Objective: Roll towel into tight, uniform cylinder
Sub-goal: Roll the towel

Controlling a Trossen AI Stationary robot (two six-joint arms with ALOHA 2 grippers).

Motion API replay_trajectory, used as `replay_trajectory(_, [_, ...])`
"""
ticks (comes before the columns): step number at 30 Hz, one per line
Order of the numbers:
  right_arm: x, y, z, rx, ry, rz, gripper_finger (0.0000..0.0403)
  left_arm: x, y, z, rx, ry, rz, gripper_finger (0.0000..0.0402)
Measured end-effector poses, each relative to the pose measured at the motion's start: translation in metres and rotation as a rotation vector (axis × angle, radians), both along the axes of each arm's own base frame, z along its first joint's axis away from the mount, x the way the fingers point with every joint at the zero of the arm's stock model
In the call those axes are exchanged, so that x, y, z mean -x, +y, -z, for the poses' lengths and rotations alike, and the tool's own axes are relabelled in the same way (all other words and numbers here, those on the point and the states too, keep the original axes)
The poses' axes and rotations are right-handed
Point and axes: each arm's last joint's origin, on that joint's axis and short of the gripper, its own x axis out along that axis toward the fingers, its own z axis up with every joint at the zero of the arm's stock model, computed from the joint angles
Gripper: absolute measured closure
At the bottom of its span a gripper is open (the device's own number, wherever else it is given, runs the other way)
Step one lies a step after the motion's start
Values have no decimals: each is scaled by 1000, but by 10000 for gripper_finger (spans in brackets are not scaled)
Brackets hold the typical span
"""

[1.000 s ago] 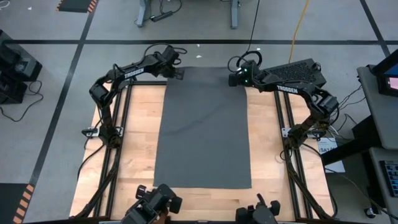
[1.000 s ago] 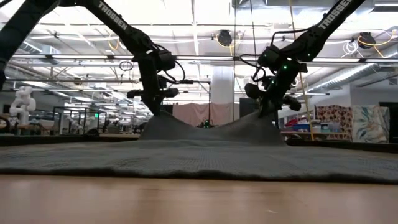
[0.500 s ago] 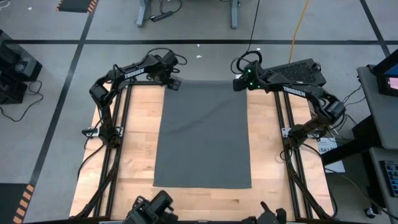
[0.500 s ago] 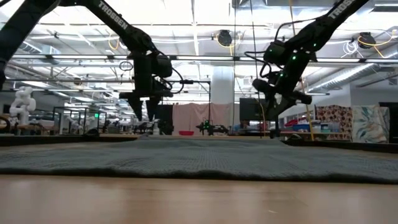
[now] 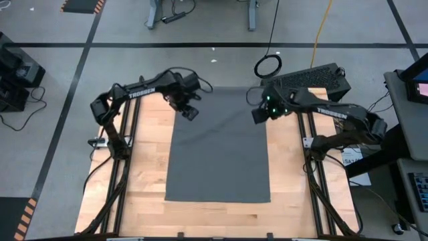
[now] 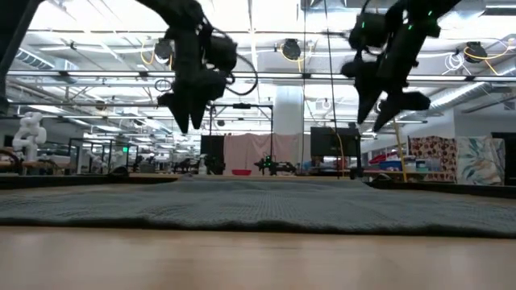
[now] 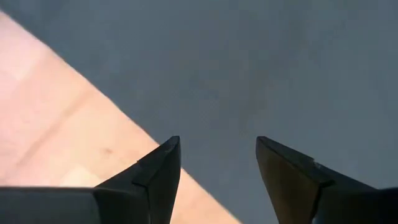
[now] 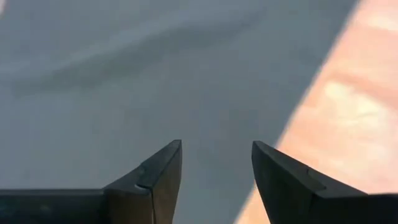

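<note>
Grey towel (image 5: 218, 144) lies flat down the bench (image 5: 148, 161) middle, unrolled; left gripper (image 5: 189, 112) and right gripper (image 5: 257, 115) hover empty, jaws parted, over its far corners, probably lining up to start the roll

Both arms are black, jointed, with white lettering and looped black cables; a green light glows behind the right pincer (image 5: 257, 115).

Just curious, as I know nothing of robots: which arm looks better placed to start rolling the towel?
Neither clearly. The left gripper and right gripper both hang open above the flat towel's far corners; probably both together.
</note>
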Motion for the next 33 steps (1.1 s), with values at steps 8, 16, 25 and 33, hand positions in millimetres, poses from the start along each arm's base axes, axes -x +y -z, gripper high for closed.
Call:
replay_trajectory(8, [-24, 60, -8, -79, -117, 41, 218, -17, -92, -3, 29, 167, 90, 188])
replay_trajectory(16, [-32, 124, -9, -242, -169, 47, 218, -34, -195, -5, -46, 71, 98, 188])
replay_trajectory(25, [-19, 193, -10, -337, -195, 83, 218, -11, -285, -14, -122, -31, 45, 187])
replay_trajectory(33, [-9, 219, -12, -325, -280, 147, 218, 13, -315, 12, -51, 83, -117, 187])
